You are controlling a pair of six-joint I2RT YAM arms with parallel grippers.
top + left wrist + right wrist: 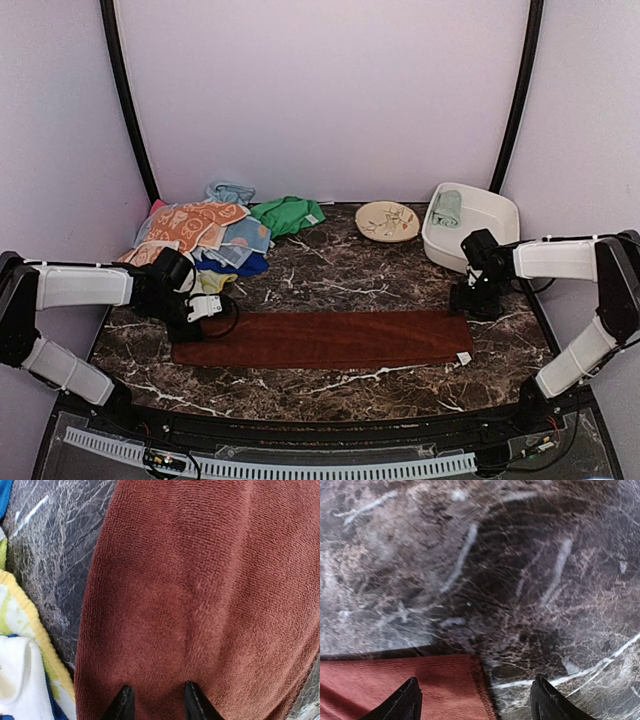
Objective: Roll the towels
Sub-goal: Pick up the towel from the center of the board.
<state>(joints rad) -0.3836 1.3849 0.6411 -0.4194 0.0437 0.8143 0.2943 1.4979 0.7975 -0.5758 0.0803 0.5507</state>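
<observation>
A dark maroon-brown towel [320, 338], one of the towels, lies folded into a long flat strip across the middle of the marble table. My left gripper [192, 320] is down on its left end. In the left wrist view the narrowly parted fingertips [125, 705] rest on the maroon cloth [200, 580], with a faint crease running away from them. My right gripper [472, 308] hangs over the strip's far right corner. It is open wide [477, 700], one tip above the towel's corner [395, 680] and the other above bare marble.
A heap of coloured towels [200, 232] and a green cloth [288, 214] lie at the back left; a yellow-edged one [30, 625] lies beside my left gripper. A patterned plate [387, 221] and a white bin [495, 215] holding a mint-green roll [446, 208] stand at the back right.
</observation>
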